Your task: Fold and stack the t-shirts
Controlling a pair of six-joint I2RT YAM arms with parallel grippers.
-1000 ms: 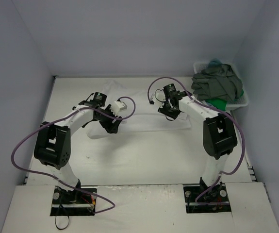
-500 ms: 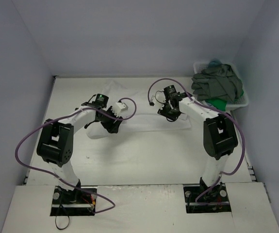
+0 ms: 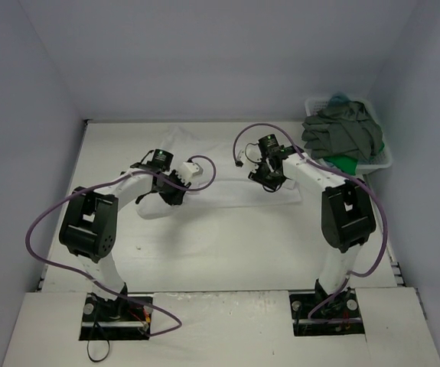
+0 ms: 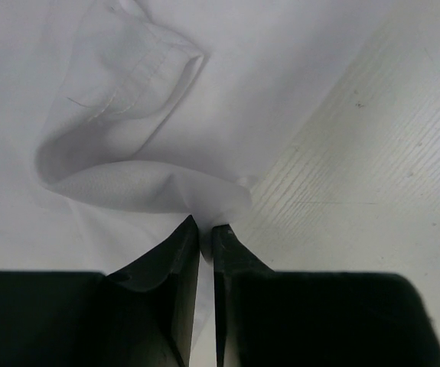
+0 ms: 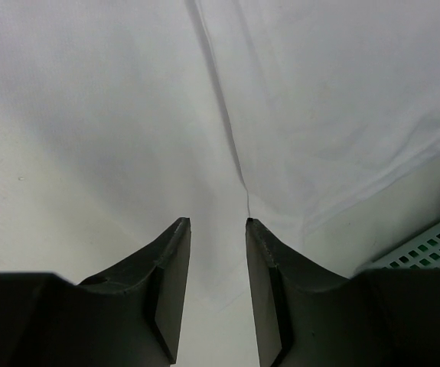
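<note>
Left jaws pinching cloth, right jaws apart.
The left gripper (image 4: 206, 234) has its jaws nearly together on a raised fold of the plain white cloth t-shirt (image 4: 128, 180), which is spread left of the white plastic lattice basket (image 5: 434, 243). Nearer the basket, the right gripper (image 5: 218, 229) is half open over that cloth, holding nothing.

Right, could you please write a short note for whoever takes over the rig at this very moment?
Left claw: shut on a bunched edge of the white t-shirt, low at the table.
Right claw: open above the same shirt's right side, holding nothing.
Things: the white t-shirt lies spread on the table. The dark grey t-shirt, green t-shirt and teal t-shirt are heaped in the basket at far right.
Done: no finished fold or stack shows.
Left: fold the white one, then take out, fold and stack the other three.
</note>
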